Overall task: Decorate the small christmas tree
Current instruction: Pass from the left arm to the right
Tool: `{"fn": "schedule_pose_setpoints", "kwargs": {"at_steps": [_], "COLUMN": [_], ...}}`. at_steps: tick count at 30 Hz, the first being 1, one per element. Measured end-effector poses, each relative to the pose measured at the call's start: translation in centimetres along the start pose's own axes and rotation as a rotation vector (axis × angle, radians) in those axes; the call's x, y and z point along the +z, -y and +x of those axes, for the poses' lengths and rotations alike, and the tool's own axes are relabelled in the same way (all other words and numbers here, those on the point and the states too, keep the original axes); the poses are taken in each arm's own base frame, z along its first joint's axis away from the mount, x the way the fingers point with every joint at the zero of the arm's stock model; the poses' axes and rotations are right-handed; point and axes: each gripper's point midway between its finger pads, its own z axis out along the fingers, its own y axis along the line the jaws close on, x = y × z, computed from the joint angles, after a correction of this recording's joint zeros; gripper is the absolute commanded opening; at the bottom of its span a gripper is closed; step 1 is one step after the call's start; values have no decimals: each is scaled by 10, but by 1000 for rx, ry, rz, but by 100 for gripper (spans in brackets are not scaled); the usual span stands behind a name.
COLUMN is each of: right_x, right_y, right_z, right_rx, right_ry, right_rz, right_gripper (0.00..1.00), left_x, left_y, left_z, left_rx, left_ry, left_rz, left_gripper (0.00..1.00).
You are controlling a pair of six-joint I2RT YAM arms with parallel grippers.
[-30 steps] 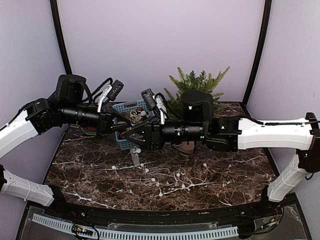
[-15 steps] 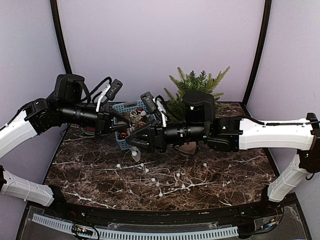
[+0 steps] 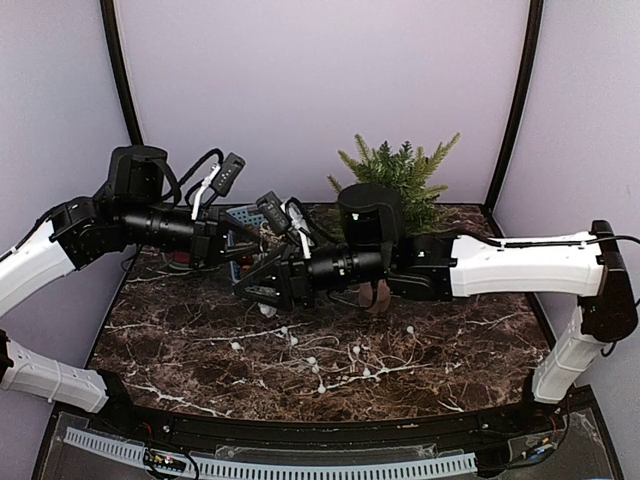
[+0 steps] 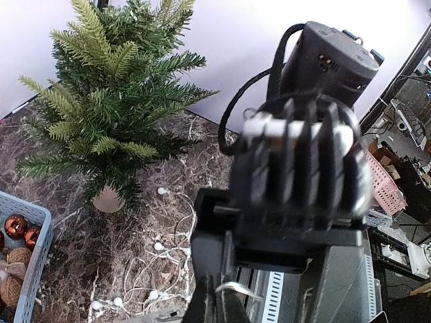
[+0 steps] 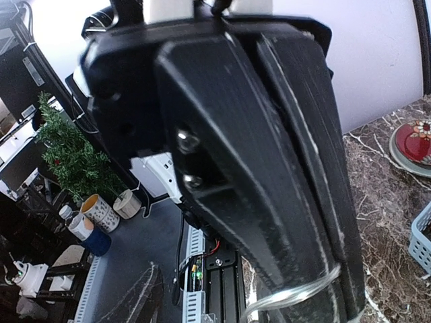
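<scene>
- Right gripper (image 3: 262,288) has swung left, meeting the left gripper (image 3: 243,264) by the blue basket (image 3: 245,214); how wide it stands cannot be told.
- Left gripper is pinched tight on the light string (image 3: 330,365).
- The small christmas tree (image 3: 395,180) stands at the back, right of the basket.

Dark marble table (image 3: 480,340) (white-veined) bears the small christmas tree (image 3: 395,175), blue basket (image 4: 27,269), light string (image 3: 330,365).

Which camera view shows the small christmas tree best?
Left wrist: the small christmas tree shows nearly whole, down to its wooden base. Top external shows only upper branches above the right arm and part of the base below it; right wrist misses it.
</scene>
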Motion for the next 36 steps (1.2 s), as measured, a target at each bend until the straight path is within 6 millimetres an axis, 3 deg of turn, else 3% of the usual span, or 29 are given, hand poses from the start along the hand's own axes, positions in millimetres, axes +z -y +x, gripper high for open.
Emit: {"fn": "schedule_pose_setpoints", "kwargs": {"at_steps": [6, 14, 22, 28, 36], "right_x": [11, 12, 17, 17, 16], "right_y": [5, -6, -27, -29, -27], "right_z": [13, 22, 33, 47, 70], "right_rx": [32, 70, 90, 130, 189], "right_ry": [-23, -9, -24, -27, -40], "right_rz": [-29, -102, -164, -188, -185], "right_gripper": [49, 48, 45, 42, 16], "left_x": [-5, -17, -25, -29, -35], "left_y": [1, -21, -25, -33, -46], "left_z": [-13, -25, -46, -50, -52], "left_rx": [-2, -32, -57, -72, -87], "left_ry": [55, 122, 184, 207, 228], "left_rz": [-18, -178, -228, -281, -361], "left_gripper": [0, 0, 0, 0, 0]}}
